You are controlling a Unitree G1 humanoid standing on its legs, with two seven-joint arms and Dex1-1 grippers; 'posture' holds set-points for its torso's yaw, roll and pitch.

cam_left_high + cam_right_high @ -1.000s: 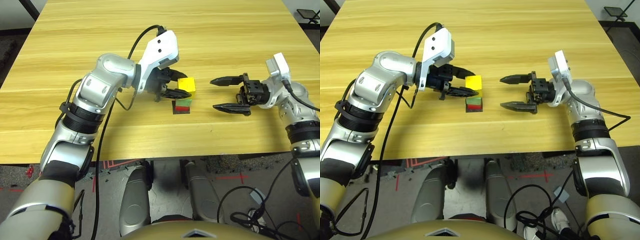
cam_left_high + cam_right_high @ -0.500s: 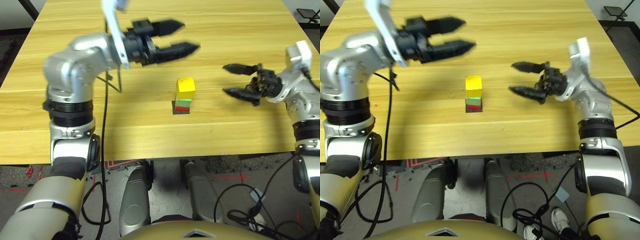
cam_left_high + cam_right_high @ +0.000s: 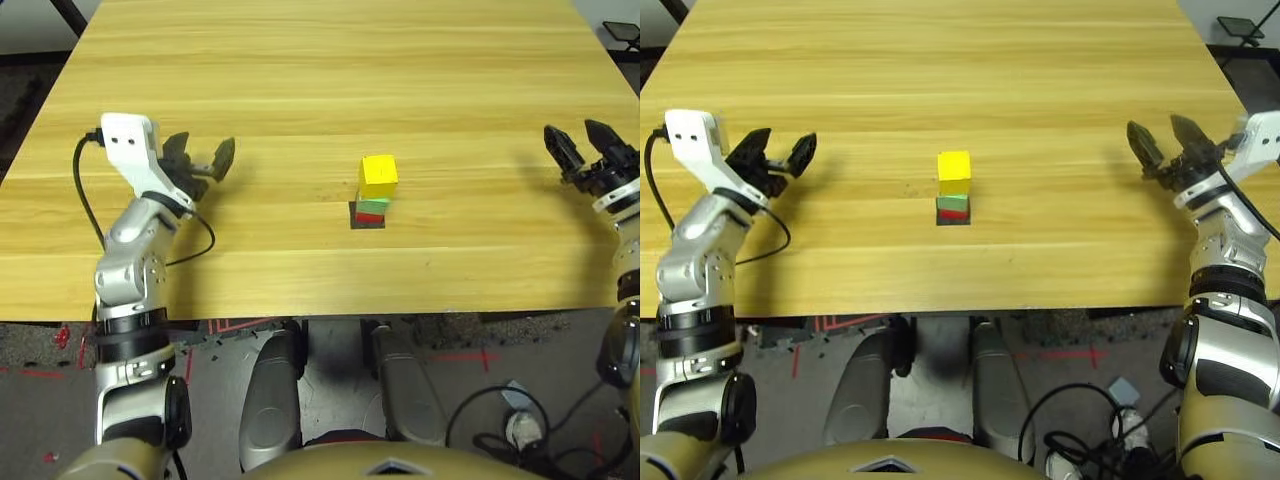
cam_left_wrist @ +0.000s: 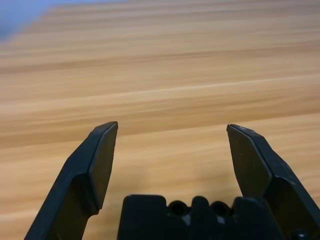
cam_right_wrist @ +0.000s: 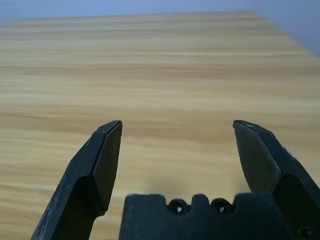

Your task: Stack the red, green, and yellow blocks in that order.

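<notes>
Left eye view shows us both pincers (image 3: pixel 197 160) (image 3: pixel 581 147) gaping empty, far from the light, rigid, tippable red-green-yellow matte cube stack (image 3: pixel 374 193).

Both arms are jointed silver metal with black rings at the joints. A white box with two small dark holes sits on each wrist, and a thin black cable loops from the left one. The left gripper (image 3: pixel 202 158) and right gripper (image 3: pixel 579 143) each carry two tapered matte black fingers (image 4: pixel 95 167).
</notes>
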